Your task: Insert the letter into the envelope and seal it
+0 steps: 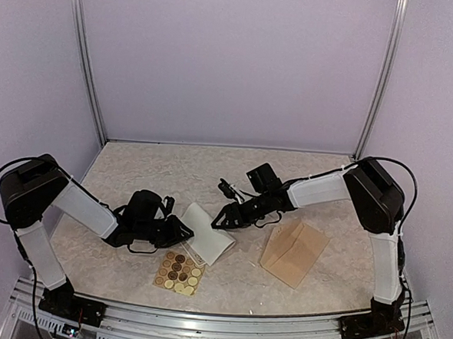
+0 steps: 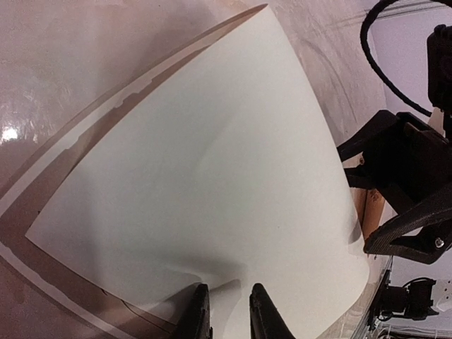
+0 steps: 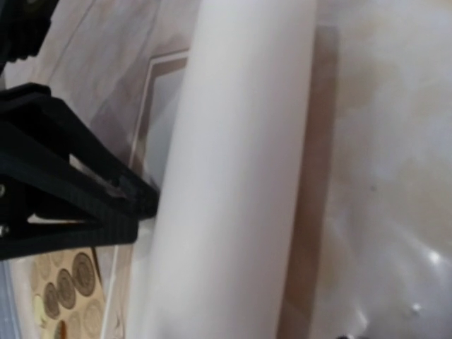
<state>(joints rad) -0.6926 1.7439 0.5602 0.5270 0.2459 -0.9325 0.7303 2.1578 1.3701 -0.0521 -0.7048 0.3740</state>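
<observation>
While left pincer (image 2: 224, 318) pinches the letter (image 2: 212, 183), right pincer (image 1: 223, 218) sits — seemingly — beside.

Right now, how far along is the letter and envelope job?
Nothing is finished. In hand: the left pincer grips the letter by its edge, the sheet curled over mid-fold, with the right pincer open beside it. To do: finish folding, slide it into the envelope, which lies apart on the table, then seal it.
</observation>
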